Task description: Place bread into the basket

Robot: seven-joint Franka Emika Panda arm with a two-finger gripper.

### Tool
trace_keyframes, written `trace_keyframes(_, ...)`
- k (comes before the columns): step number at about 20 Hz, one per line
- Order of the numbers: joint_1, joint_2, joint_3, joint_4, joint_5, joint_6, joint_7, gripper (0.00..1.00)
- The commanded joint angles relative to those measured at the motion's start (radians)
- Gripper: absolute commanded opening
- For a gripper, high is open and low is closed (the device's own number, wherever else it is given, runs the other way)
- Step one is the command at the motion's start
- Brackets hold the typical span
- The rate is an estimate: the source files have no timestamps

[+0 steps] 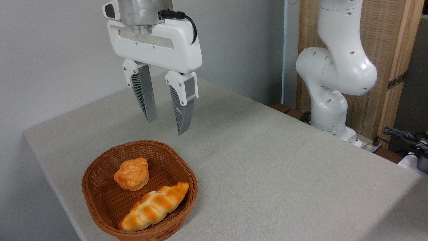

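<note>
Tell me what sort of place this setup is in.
Probably a robotics lab or test bench, not a kitchen: a white robot arm mounted beside a plain grey table, loose cables at the right edge, and bread in a basket as props.

The arm leaves the picture at the top edge, so its upper links and the joint to the gripper go unseen; the gripper's silver wrist flange is likewise cropped. The wicker basket is clipped by the bottom edge at its near rim. The braided loaf hides part of the basket's floor and right wall. At the far right, cables and a dark device run out of frame, too small to identify.
</note>
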Motion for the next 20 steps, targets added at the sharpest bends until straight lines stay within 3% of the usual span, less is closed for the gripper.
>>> trace_keyframes(1,-0.023,-0.005,0.017,0.011,-0.001,-0.026,0.011,1.00)
trace_keyframes(10,-0.023,-0.005,0.018,0.011,-0.002,-0.046,0.022,1.00)
trace_keyframes(14,-0.023,-0.005,0.018,0.013,-0.002,-0.114,0.178,1.00)
trace_keyframes(20,-0.023,-0.007,0.023,0.013,-0.004,-0.125,0.199,1.00)
